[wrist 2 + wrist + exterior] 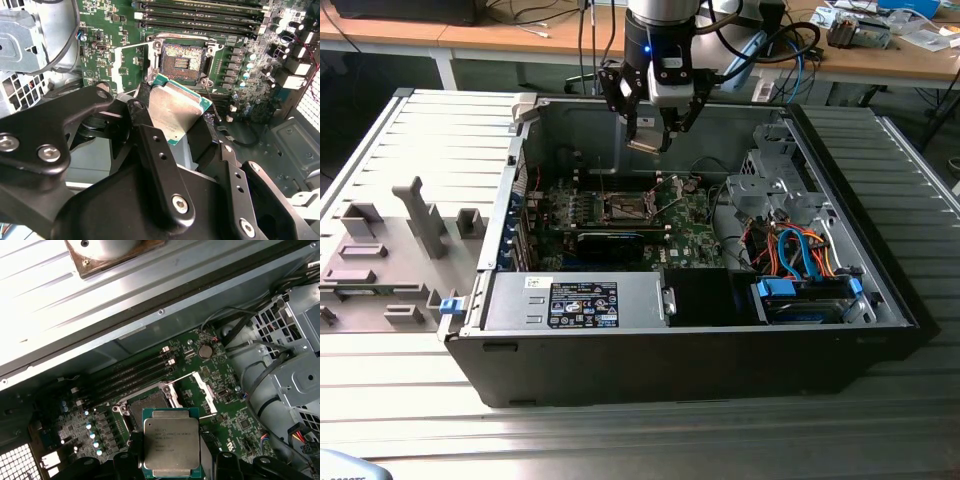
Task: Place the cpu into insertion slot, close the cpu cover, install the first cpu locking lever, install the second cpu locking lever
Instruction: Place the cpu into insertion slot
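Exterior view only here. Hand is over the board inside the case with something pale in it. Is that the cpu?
Observer: Yes. In the second wrist view the hand is shut on the cpu, gripped by its edges with the silvery face showing.
Operator: Slot free?
Observer: Free. The second wrist view shows the insertion slot with nothing in it and its contacts exposed.
Operator: Cover open or down?
Observer: Open. In the first wrist view the cpu cover is swung off the slot to one side.
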`<state>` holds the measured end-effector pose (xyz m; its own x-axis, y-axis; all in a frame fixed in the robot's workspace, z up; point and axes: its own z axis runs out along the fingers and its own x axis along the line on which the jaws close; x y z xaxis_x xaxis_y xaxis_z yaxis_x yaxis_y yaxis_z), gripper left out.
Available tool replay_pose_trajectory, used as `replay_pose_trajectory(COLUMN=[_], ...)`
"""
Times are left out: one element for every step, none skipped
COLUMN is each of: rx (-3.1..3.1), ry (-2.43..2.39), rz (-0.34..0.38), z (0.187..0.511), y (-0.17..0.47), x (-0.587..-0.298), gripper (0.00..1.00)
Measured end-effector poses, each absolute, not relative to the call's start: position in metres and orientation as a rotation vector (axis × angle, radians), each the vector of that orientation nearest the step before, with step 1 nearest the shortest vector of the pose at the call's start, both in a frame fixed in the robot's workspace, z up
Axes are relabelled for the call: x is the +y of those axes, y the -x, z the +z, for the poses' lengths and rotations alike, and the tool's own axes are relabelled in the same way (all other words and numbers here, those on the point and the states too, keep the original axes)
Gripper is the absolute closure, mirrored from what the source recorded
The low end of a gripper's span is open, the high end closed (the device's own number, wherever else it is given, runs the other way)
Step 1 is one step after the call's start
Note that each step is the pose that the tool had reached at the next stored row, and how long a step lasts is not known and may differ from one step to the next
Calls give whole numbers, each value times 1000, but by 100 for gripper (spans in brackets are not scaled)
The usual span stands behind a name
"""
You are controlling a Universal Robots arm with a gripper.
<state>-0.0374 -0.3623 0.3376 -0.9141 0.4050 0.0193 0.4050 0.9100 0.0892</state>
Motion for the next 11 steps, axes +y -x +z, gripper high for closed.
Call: replay_pose_trajectory(rx=[-3069,-3069,-3069,-3069,-3069,-3068,-3068,-3068,-3068,-3068,-3067], ry=[652,653,655,656,657,658,659,660,661,662,663], rz=[-144,-143,-144,-143,-143,-143,-144,-144,-143,-143,-143], z=[338,338,338,338,338,338,338,338,338,338,338], y=[37,37,37,37,37,37,37,37,37,37,37], x=[-362,-362,-362,-362,-362,-362,-362,-362,-362,-362,-362], gripper=[46,46,46,46,46,46,46,46,46,46,46])
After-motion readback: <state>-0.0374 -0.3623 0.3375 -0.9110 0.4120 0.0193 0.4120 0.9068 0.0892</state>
